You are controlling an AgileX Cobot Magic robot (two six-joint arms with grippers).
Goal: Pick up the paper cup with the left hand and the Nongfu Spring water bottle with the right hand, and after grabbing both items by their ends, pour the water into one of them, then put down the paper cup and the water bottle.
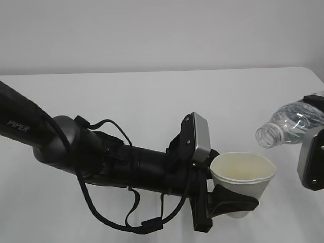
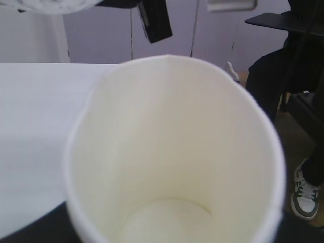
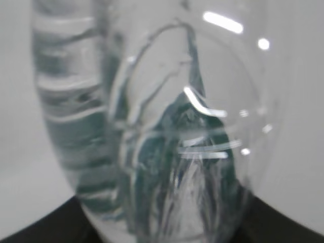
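The black left hand (image 1: 230, 200) is clamped on the small white paper cup (image 1: 243, 178), held upright above the white bench (image 1: 152, 101), and at the cup's two o'clock the clear ribbed plastic bottle (image 1: 291, 124), clamped in the right hand (image 1: 316, 147), tips its open mouth toward the cup.

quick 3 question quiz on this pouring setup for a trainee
1. True or false: the paper cup stands on the table.
2. Which way does the mouth of the water bottle point: A) toward the cup, B) straight up, C) away from the cup?
3. Which gripper holds the cup?

Key:
1. False; the cup is held up, clear of the table.
2. A; the bottle is tilted, its mouth above and to the right of the cup's rim.
3. The left gripper.
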